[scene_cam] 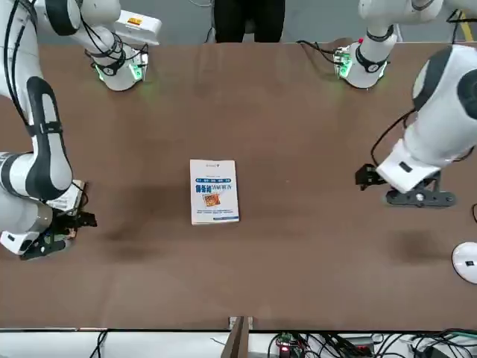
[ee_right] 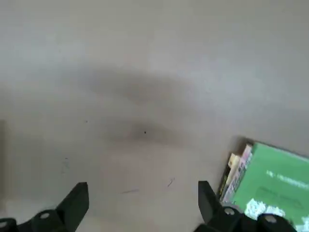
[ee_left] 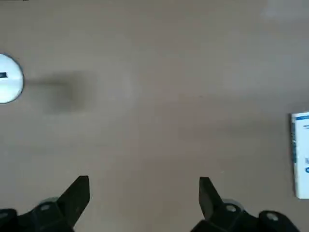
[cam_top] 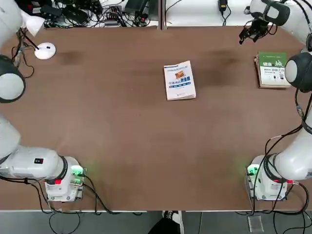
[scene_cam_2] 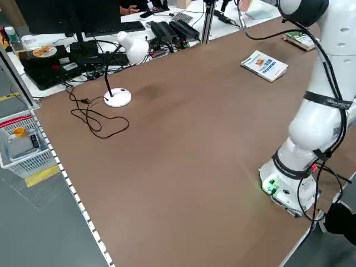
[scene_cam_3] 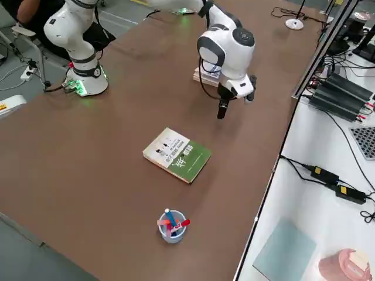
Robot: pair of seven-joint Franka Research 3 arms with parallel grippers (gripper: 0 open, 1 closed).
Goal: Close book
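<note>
While both arms hang above the far half of the brown table, the book lies shut and flat near the table's middle, its white cover with blue title and small orange picture facing up, touched by nothing. The left gripper hovers over bare wood at the far left, its fingers spread wide and holding nothing — the white round lamp base is near it, and the edge of the book shows at the side of its wrist view. The right gripper hovers at the far right, also wide open and empty, just beside the green-covered book, which rests on a small stack. On the right side view, a cup of pens stands on the table.
</note>
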